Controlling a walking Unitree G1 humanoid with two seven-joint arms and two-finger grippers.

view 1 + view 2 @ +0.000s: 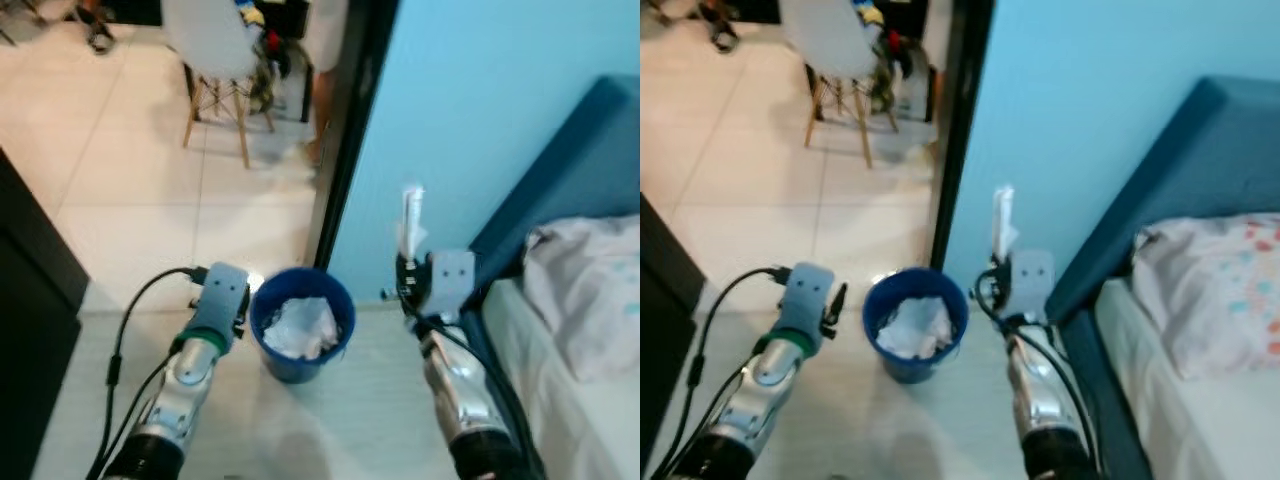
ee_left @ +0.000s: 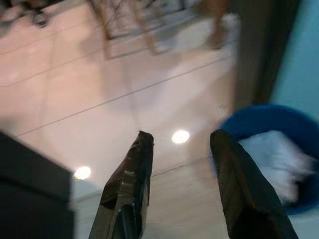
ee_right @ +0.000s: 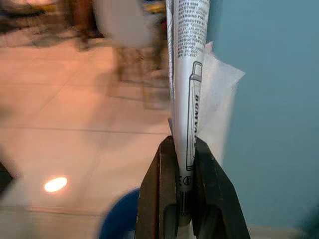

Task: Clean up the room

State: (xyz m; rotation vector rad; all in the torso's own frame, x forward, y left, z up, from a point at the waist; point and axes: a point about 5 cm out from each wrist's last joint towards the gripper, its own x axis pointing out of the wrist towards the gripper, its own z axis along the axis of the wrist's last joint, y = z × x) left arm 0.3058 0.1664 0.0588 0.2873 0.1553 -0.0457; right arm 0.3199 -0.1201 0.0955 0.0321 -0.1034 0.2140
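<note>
The right gripper (image 3: 185, 149) is clamped on a folded printed leaflet (image 3: 188, 59) — held upright, to the right of and above the blue bin (image 1: 300, 322), near the blue wall (image 1: 480, 100). The bin holds crumpled white paper (image 1: 300, 325). The left gripper (image 2: 182, 144) hangs just left of the bin — fingers apart, holding nothing.

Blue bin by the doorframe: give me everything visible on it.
The blue bin is a round, open-topped bucket, plastic by its look, standing upright on the pale tiled floor at the foot of the light blue wall, beside the dark doorframe. Crumpled white paper fills much of it. The left tool hangs open just beside its rim, not touching. No lid is visible.
</note>
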